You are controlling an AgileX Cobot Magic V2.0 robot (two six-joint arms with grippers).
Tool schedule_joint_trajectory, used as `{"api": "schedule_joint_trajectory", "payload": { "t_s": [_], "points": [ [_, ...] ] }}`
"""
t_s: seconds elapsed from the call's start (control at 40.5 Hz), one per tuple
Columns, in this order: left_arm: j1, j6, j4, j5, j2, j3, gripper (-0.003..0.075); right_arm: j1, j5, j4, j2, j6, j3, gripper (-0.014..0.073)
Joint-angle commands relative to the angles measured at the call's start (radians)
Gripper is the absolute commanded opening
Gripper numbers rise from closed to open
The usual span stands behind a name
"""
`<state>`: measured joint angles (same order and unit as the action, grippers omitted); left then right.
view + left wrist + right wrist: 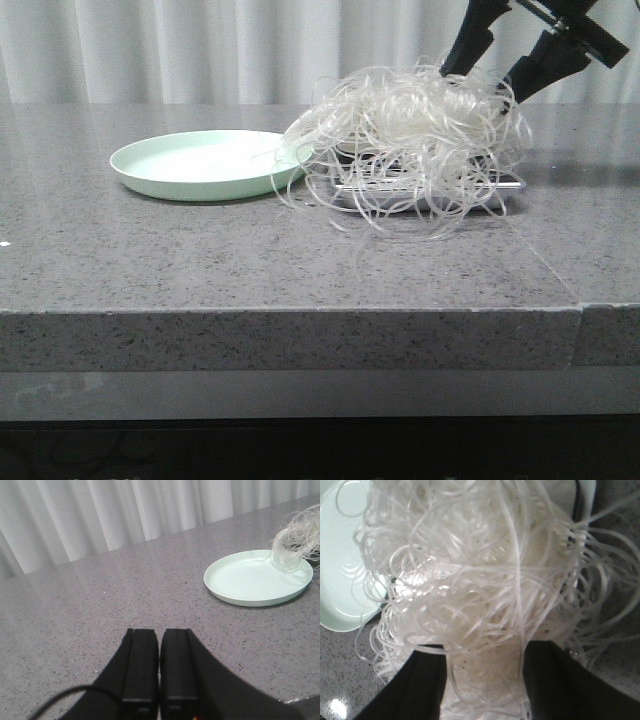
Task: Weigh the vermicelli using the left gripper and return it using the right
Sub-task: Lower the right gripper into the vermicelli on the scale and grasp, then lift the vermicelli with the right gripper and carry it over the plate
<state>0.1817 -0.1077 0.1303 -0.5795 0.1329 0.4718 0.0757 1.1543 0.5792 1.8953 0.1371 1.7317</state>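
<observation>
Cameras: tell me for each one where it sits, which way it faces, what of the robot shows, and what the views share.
Front view: in front of the table, facing forward over it at the green plate and the noodles heaped on a scale; the right claw shows above the noodles.
Left wrist view: on the left arm, facing across bare table toward the plate; the left claw shows shut, holding nothing.
Right wrist view: on the right arm, close above the noodles; its open claw straddles strands.
Shared: plate and noodles appear in all three.
</observation>
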Motion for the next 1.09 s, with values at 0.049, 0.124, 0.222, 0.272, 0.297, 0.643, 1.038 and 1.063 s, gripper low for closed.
{"api": "schedule_joint_trajectory", "payload": {
  "t_s": [0.049, 0.124, 0.222, 0.272, 0.297, 0.643, 1.038, 1.063],
  "points": [
    [0.0, 0.01, 0.002, 0.085, 0.011, 0.025, 0.0137, 0.026, 0.007, 0.041, -0.018, 0.017, 0.034, 0.0447],
    [0.0, 0.01, 0.002, 0.085, 0.011, 0.025, 0.0137, 0.035, 0.01, 0.041, -0.005, 0.017, 0.034, 0.0368],
    [0.0, 0.01, 0.0, 0.085, 0.011, 0.025, 0.0137, 0.039, 0.014, 0.041, -0.003, 0.017, 0.034, 0.0138],
    [0.0, 0.01, -0.004, 0.085, 0.011, 0.025, 0.0137, 0.039, 0.012, 0.041, -0.004, 0.017, 0.034, 0.0166],
    [0.0, 0.01, -0.006, 0.085, 0.011, 0.025, 0.0137, 0.039, 0.01, 0.041, -0.005, 0.017, 0.034, 0.0164],
    [0.0, 0.01, -0.007, 0.085, 0.011, 0.025, 0.0137, 0.037, 0.009, 0.039, -0.055, 0.017, 0.165, 0.0151],
    [0.0, 0.01, -0.009, 0.093, 0.011, 0.025, 0.0137, 0.037, 0.008, 0.053, -0.092, 0.015, 0.594, 0.0151],
    [0.0, 0.01, -0.009, 0.094, 0.011, 0.025, 0.0137, 0.037, 0.004, 0.062, -0.09, 0.015, 0.62, 0.0152]
  ]
}}
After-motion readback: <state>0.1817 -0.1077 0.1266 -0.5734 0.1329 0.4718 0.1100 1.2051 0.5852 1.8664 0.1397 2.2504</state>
